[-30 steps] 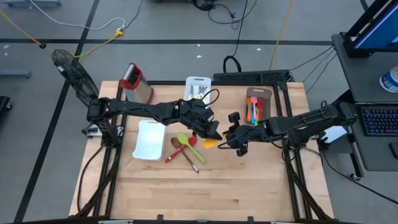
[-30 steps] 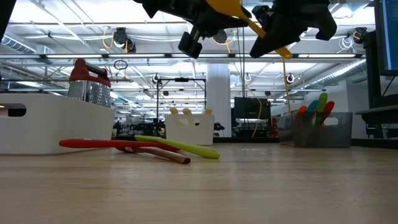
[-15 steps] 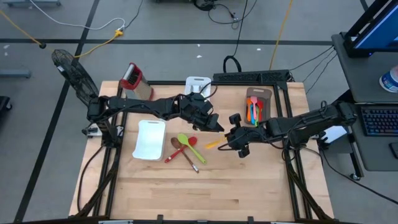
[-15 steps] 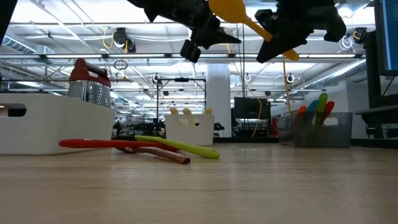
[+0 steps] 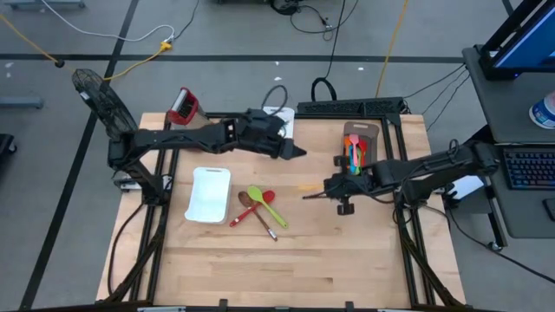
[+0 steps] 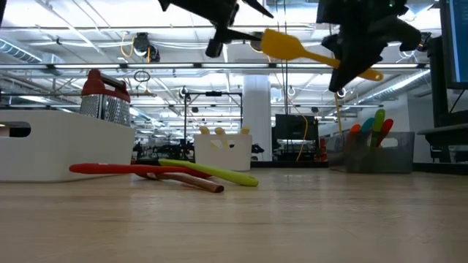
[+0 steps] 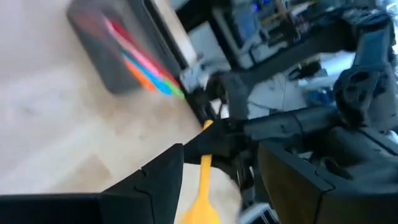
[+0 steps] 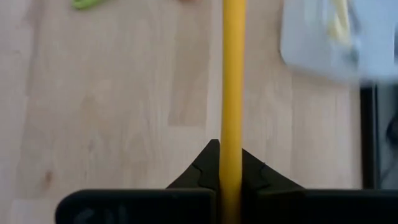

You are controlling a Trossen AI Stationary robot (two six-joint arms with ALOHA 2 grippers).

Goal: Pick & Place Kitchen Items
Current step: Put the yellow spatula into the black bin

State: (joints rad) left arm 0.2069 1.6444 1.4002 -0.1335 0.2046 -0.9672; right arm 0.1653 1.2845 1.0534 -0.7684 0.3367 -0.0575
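Yellow spatula (image 6: 292,48): in the air above mid-worktop, near level, pinched at the handle end by the right gripper (image 5: 334,190), jaws pressed tight on the thin shaft (image 8: 232,93). Probably light, stiff along the handle, soft at the blade; smooth finish, liable to swivel in a narrow pinch. Best taken on the handle, nearer the middle for balance. Left gripper (image 5: 293,152): jaws spread, nothing held, at about 10 o'clock from the right gripper, clear of the spatula. Remaining utensils: green spoon (image 5: 264,204) and red spoon (image 5: 249,211) flat on the worktop at about 8 o'clock from it. Holder with coloured utensils (image 5: 355,152) at 1 o'clock, a likely destination.
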